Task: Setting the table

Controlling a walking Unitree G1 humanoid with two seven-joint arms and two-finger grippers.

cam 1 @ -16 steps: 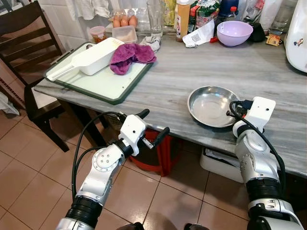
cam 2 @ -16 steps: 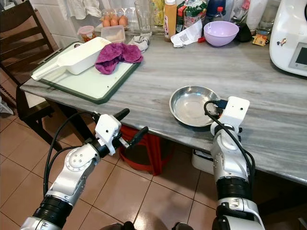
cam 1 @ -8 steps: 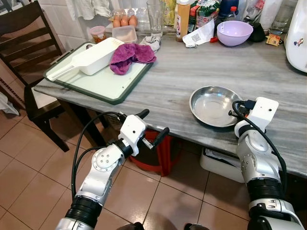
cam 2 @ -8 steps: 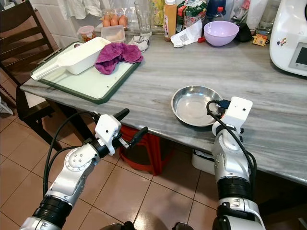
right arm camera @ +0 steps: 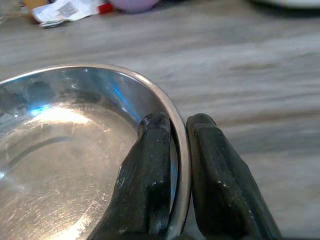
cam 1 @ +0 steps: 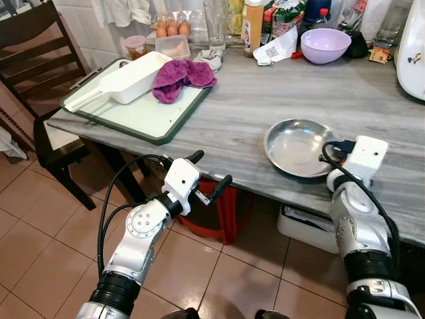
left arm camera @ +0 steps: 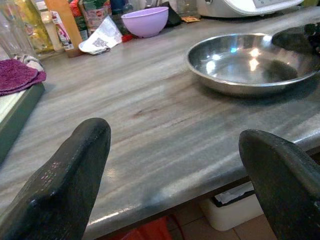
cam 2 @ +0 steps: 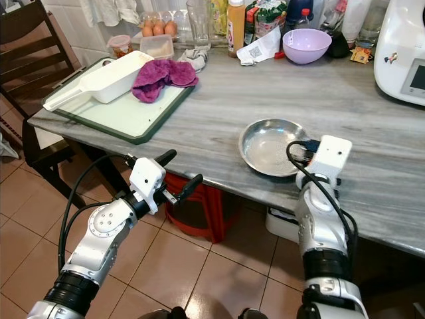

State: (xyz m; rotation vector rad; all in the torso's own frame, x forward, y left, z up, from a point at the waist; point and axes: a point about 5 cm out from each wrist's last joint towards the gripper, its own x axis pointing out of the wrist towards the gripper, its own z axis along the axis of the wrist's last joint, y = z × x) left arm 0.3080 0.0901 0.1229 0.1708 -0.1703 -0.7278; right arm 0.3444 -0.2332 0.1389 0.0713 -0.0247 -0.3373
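Right wrist view: the right gripper point(right arm camera: 175, 150) pinches the rim of the bowl point(right arm camera: 60, 165), one finger point(right arm camera: 147, 165) inside the rim and one outside; the bowl's near and left parts are cut off by the frame.
Table point(cam 1: 319, 93): grey marbled top; its right end runs out of the picture, and the back edge is crowded with bottles, a glass and packets, partly cut off at the top.
Chair point(cam 1: 33, 60): dark wood, at the table's left end, cut off at the frame's left edge.
Board point(cam 1: 143, 116): pale, green-rimmed, on the table's left part with one corner at the front edge; a white scoop-shaped tray point(cam 1: 126, 78) and a purple cloth point(cam 1: 180, 76) lie on it.
Open room: bare tabletop lies between the board and the bowl and behind the bowl up to the lilac bowl point(cam 1: 325, 44); tiled floor is free under the left arm.
Bowl: steel, empty, near the table's front edge, right of centre; from the head views its right rim is hidden behind the right wrist's white block and cable.
Red thing point(cam 1: 219, 212): under the table, mostly hidden by the left arm and table edge; what it is cannot be made out.
Left gripper point(cam 1: 207, 174): above table-top height, at the front edge, fingers spread wide apart, grasping nothing.
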